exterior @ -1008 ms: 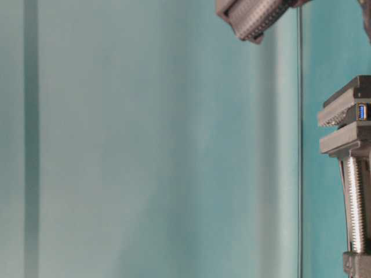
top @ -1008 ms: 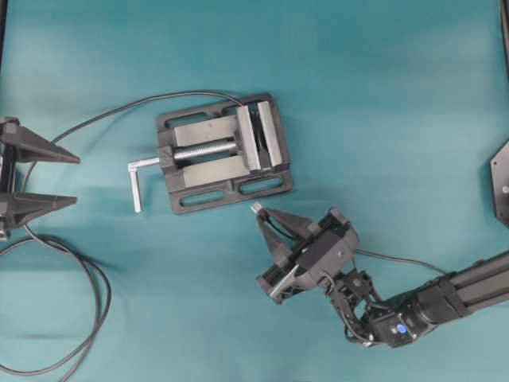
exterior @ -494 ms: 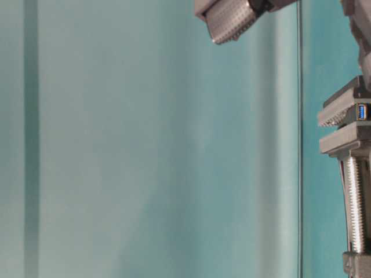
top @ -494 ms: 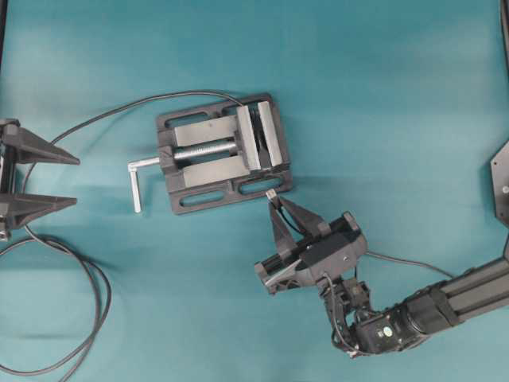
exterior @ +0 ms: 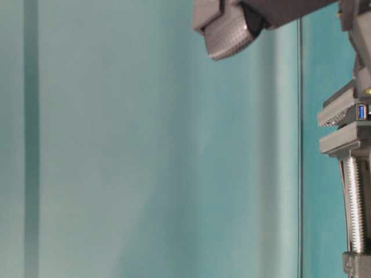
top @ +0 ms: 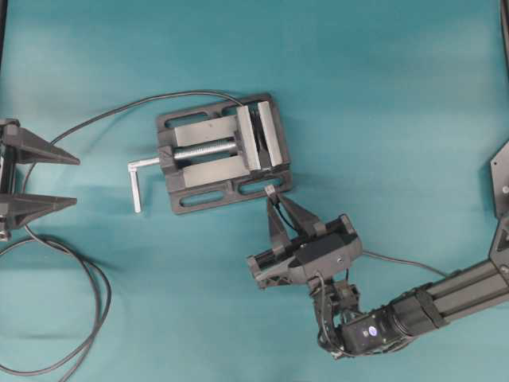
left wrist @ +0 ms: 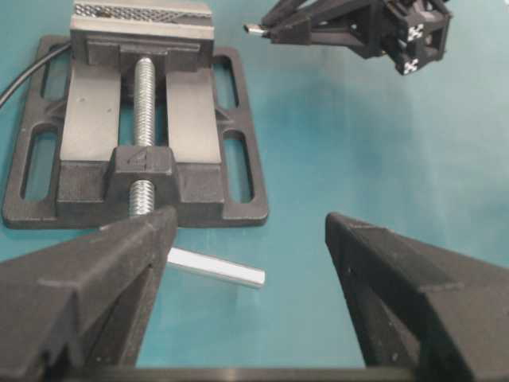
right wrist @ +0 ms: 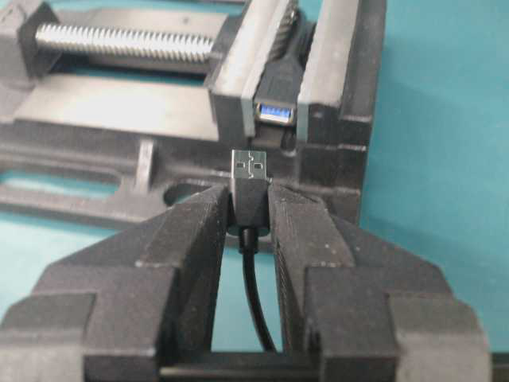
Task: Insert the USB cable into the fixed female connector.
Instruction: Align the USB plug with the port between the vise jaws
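Readable marks are few: USB trident symbol on the metal shell of the USB cable [right wrist: 250, 181] plug. A cast raised "4" on the vise [left wrist: 144, 158] front block, at the screw. Square black-and-white tag patterns on the right gripper [left wrist: 262, 29] body are a code, not text. Nothing else legible.

Blue-tongued fixed female connector [right wrist: 276, 110], dark grey vise [top: 225, 153], teal table [top: 382, 95]

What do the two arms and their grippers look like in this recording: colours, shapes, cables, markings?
Both grippers are matte black plastic with long wedge-shaped jaws tapering to tips. The left gripper shows only these jaws. The right gripper sits on a boxy black body; its arm is a black ribbed segment with looped thin black wiring and a round blue mark near the wrist. White cross markings show in the left wrist view.
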